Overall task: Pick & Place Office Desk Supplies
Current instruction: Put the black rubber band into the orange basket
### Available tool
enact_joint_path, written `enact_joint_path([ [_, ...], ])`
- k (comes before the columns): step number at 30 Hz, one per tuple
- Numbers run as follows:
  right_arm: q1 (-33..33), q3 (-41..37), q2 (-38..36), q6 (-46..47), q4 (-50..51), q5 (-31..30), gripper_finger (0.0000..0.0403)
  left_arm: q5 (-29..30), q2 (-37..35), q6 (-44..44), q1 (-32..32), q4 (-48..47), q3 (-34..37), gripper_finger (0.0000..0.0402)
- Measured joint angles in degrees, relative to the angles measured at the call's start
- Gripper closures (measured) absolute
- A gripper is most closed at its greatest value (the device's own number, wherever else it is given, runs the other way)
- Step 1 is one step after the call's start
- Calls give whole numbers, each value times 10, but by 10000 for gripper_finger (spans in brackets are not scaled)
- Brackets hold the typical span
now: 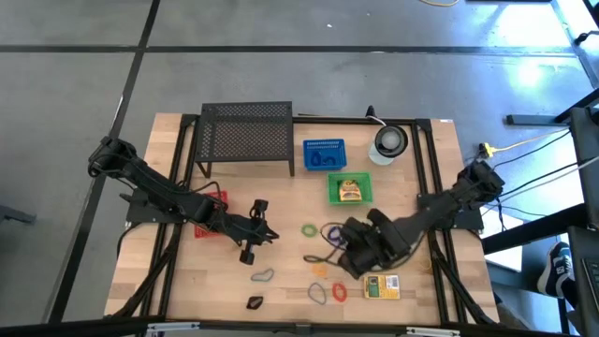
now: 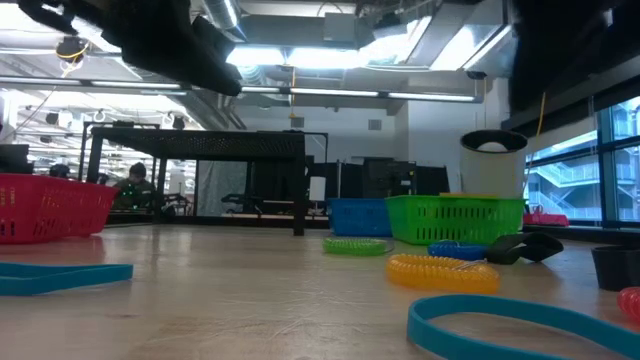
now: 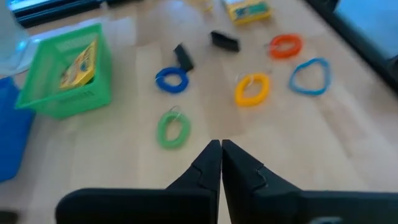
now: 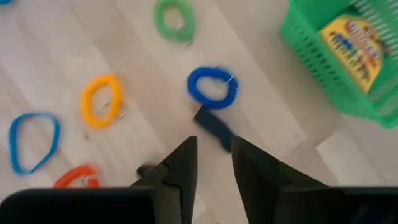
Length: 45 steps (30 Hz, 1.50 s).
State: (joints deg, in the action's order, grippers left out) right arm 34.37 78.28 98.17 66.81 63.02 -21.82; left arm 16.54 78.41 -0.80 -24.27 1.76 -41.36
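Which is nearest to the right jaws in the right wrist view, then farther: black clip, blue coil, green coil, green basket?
Measured from the right gripper:
1. Black clip, just ahead of the jaws, beside the blue coil.
2. Blue coil, just past the clip.
3. Green coil and green basket: both clearly farther, on opposite sides, too close to call.

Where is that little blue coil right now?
The blue coil lies on the wooden table right of centre, between the green coil and a black clip, just ahead of the right gripper.
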Motion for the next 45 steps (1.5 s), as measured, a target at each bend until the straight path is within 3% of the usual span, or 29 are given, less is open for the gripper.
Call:
enact_joint_path([
  [8, 21, 0, 0, 20, 0, -18, 255, -74, 0, 0, 0, 50, 0, 362],
  [17, 21, -1, 0, -17, -1, -52, 201, -73, 0, 0, 0, 62, 0, 322],
  [26, 4, -75, 0, -90, -46, -31, 197, -73, 0, -1, 0, 61, 0, 317],
  [38, -32, -209, 0, -208, -220, -10, 197, -72, 0, 0, 0, 58, 0, 316],
  [45, -57, -251, 0, -214, -279, 49, 197, -72, 0, 0, 0, 58, 0, 315],
])
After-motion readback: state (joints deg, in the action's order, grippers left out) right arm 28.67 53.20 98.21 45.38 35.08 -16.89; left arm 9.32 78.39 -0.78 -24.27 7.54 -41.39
